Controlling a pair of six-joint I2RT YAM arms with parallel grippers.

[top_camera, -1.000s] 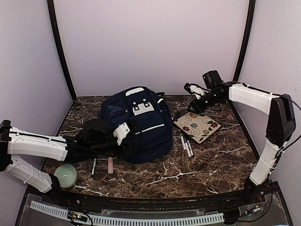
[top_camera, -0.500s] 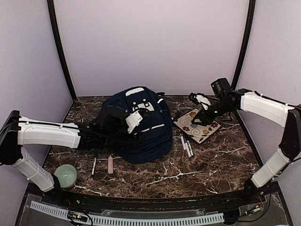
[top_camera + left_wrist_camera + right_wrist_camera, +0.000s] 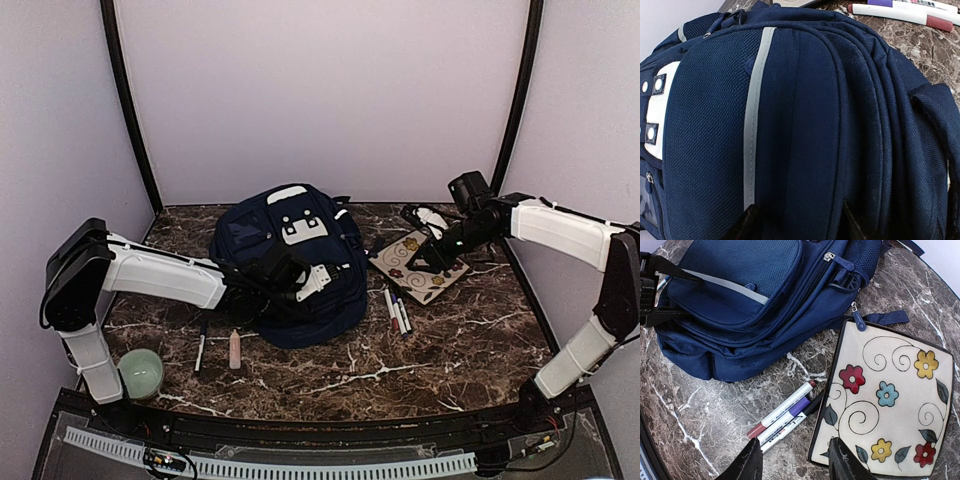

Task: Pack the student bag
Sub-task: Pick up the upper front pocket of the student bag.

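Lying flat at the middle of the marble table (image 3: 470,340), the bag (image 3: 285,240) is seen with its front pocket up and its top toward the far wall. The left gripper (image 3: 318,280) is held low over the near part of that front pocket, just on the near side of the grey stripe (image 3: 754,125) sewn across the fabric. In the left wrist view its two fingers (image 3: 747,225) are parted, with only the navy cloth below them. Whether the tips touch the cloth cannot be told, and nothing is clamped. The right gripper (image 3: 432,240) is poised above the table to the right of the bag, over the near edge of a flowered square (image 3: 885,400). Its fingers (image 3: 747,462) are likewise apart, and nothing is held between them. The flowered square is laid flat just beside the bag's right side, and a zip pull (image 3: 858,320) of the bag rests on its corner. Three markers (image 3: 782,417) are laid side by side on the marble, between the bag's near right corner and the square, their ends close to the square's edge. To the near left of the bag a dark pen (image 3: 200,352) and a pink stick (image 3: 235,350) are laid close together, apart from the bag. A green jar (image 3: 140,372) is set near the left arm's base.
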